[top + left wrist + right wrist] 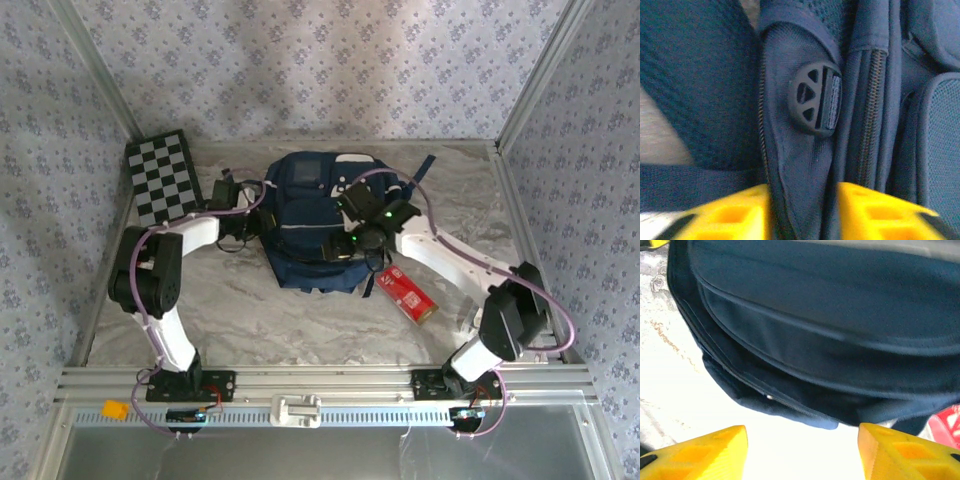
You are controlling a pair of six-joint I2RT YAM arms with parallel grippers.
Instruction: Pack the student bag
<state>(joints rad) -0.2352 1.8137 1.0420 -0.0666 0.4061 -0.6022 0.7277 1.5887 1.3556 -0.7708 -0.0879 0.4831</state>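
While navy student bag lies flat, left end effector seemingly pinching its fabric, right end effector spread, empty

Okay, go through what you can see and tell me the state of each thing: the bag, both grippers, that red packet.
student bag: lying on the table, zipper in the left wrist view shut.
left gripper: straddling a fold of the bag; clamped or not, cannot tell.
right gripper: open, holding nothing, at the bag's edge.
red packet: lying flat on the table beside the bag, not packed.
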